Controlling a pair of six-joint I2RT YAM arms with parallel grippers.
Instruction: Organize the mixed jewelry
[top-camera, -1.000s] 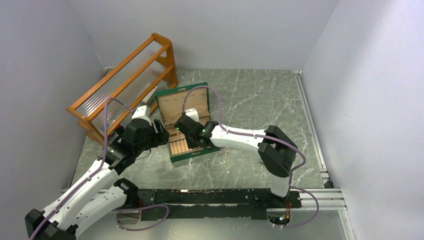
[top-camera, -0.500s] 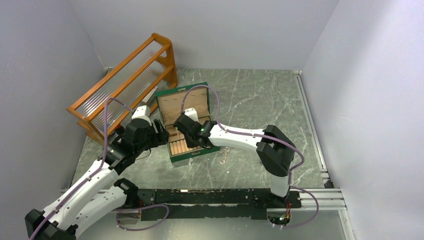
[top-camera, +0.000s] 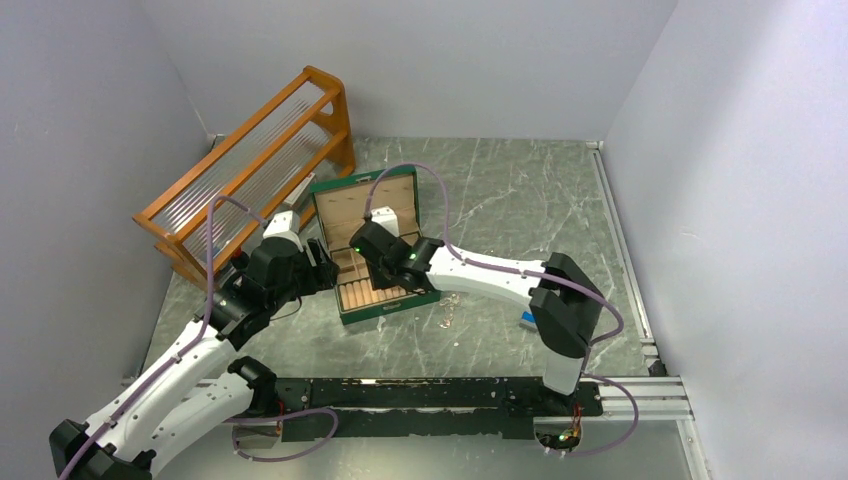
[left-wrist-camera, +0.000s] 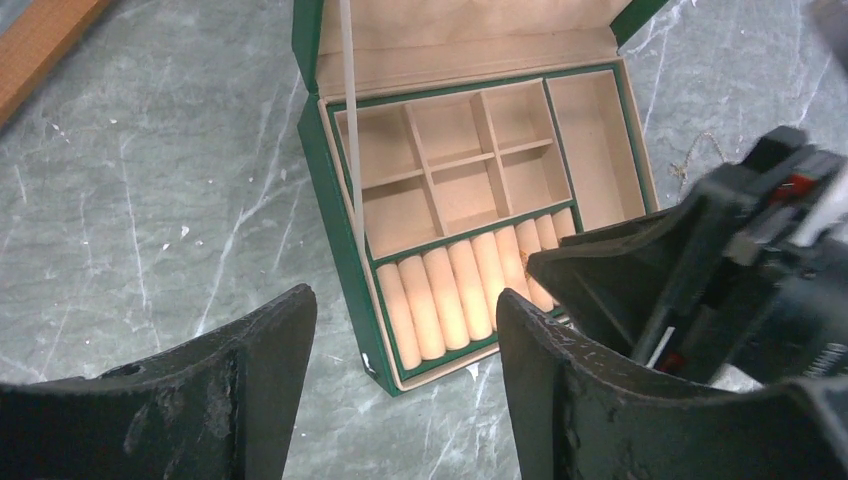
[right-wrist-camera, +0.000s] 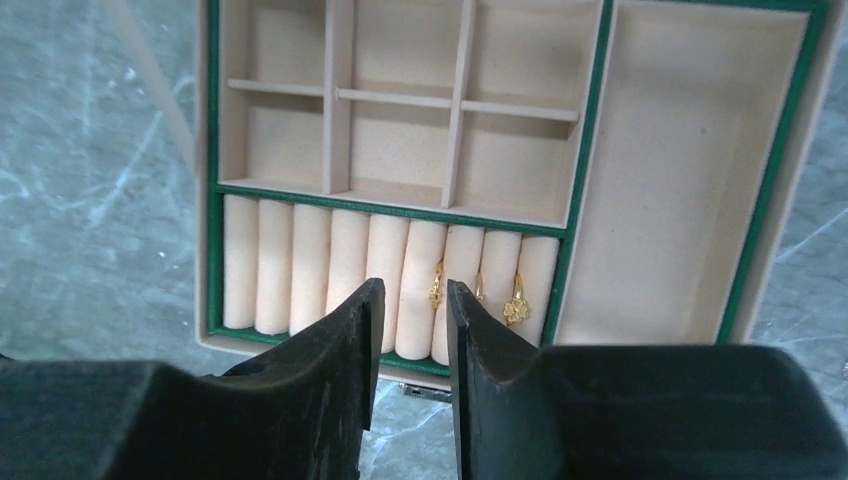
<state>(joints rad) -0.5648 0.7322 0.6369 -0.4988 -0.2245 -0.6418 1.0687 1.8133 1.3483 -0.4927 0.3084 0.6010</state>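
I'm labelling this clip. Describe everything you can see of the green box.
The green box sits flat on the table, lid open, beige-lined. Inside: six small compartments, all empty, an empty long compartment, and a row of cream rolls with gold rings tucked between the end ones. The right gripper hovers over the rolls, jaws slightly apart.

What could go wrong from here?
1. The right gripper hangs close over the small gold rings tucked between the cream padded rolls of the open green jewellery box; a careless move might snag one.
2. The left gripper hovers beside the same box, so the two might bump.
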